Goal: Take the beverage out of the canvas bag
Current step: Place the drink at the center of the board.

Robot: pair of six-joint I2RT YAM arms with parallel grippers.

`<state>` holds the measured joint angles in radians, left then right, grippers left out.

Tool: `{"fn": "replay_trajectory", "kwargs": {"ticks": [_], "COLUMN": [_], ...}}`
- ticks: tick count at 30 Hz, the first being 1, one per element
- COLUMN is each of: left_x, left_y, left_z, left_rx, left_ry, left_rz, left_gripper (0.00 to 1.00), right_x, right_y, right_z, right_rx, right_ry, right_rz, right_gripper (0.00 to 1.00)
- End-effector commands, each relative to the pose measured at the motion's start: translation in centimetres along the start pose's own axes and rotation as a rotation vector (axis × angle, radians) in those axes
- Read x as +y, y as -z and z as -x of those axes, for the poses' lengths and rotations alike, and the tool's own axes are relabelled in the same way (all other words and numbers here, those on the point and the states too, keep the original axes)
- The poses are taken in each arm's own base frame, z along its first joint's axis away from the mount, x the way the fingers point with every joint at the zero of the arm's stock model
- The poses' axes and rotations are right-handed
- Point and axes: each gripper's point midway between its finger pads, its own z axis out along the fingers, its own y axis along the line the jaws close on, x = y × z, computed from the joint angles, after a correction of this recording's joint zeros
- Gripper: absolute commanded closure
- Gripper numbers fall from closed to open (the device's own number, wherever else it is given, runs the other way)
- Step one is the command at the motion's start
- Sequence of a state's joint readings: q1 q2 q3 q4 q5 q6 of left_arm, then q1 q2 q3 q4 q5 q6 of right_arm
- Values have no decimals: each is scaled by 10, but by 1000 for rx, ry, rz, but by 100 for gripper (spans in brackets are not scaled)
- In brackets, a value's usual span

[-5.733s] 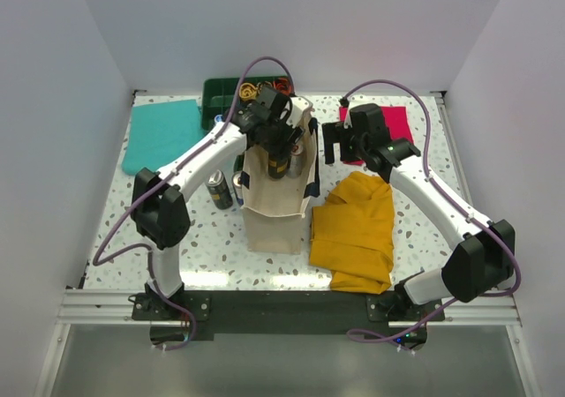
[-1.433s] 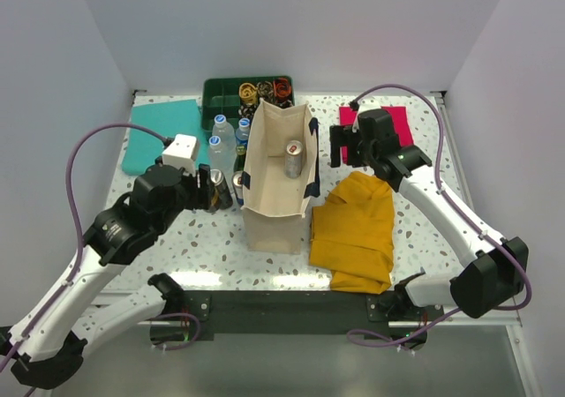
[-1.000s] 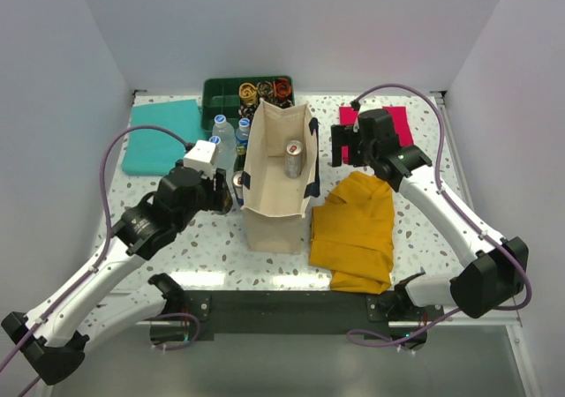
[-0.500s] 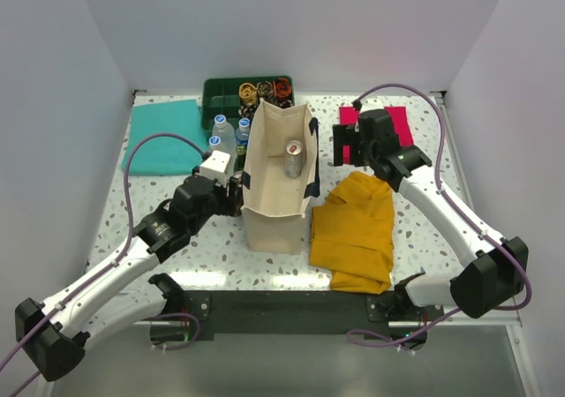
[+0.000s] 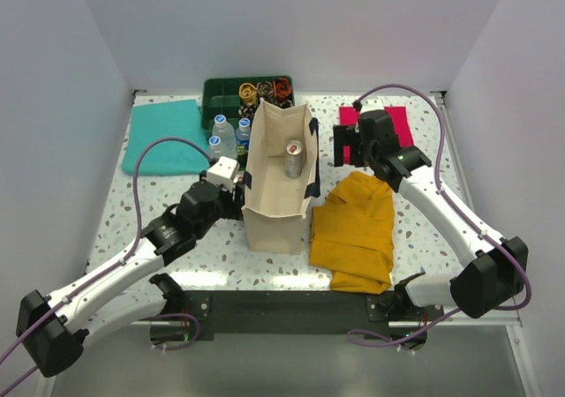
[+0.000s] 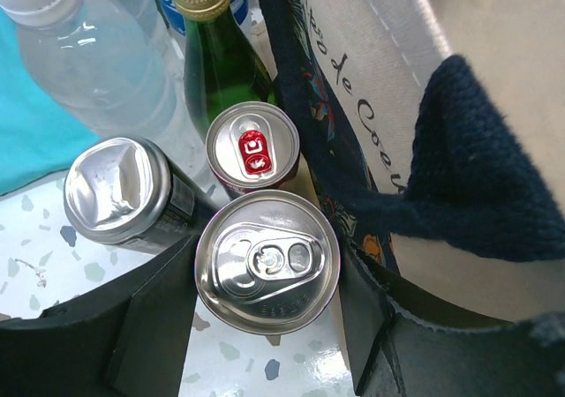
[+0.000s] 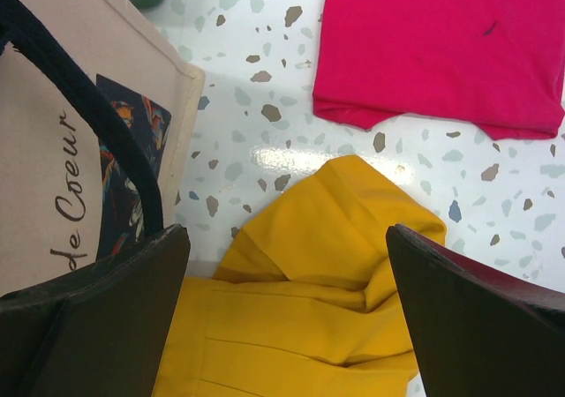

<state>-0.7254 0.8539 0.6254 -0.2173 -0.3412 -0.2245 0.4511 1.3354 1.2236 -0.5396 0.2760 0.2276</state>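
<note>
Gripping one silver-topped can [image 6: 265,260], the left hand [image 5: 231,196] holds it beside two more, one black can [image 6: 119,194] and one red-tabbed can [image 6: 253,146], just left of the canvas bag [image 5: 274,212]. A fourth can [image 5: 294,160] lies inside the bag. The right hand [image 7: 284,282] hangs wide open above one yellow cloth [image 5: 355,229].

Laboratory robot cell: white enclosure walls [image 5: 282,26] beyond the right gripper [image 5: 339,147], speckled tabletop [image 5: 115,212] beneath, aluminium mounting rail [image 5: 97,309] in front.
</note>
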Motion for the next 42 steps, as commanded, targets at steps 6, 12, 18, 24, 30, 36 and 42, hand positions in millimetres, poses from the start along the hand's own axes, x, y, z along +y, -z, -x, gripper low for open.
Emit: {"fn": "replay_trajectory", "kwargs": {"ticks": [6, 12, 18, 24, 30, 36, 42], "left_x": [-12, -11, -6, -5, -5, -5, -5], "left_y": [-6, -7, -7, -10, -14, -16, -14], "left_z": [37, 35, 33, 23, 19, 12, 16], "left_rx": [-164, -161, -161, -139, -155, -151, -150], "left_ry": [44, 35, 43, 42, 67, 78, 75], "left_rz": [-4, 11, 35, 44, 49, 49, 49], "left_gripper": [100, 100, 92, 81, 77, 67, 55], "right_x": [-3, -2, -2, -3, -5, -6, -7], "right_y": [1, 0, 1, 3, 4, 3, 3], "right_z": [8, 3, 0, 0, -4, -7, -6], "right_rx": [-26, -18, -16, -13, -10, -3, -6], "right_ry": [-10, -14, -17, -10, -9, -4, -2], "right_rz": [-14, -10, -6, -9, -15, -21, -24], "right_gripper": [2, 2, 2, 2, 2, 2, 2]}}
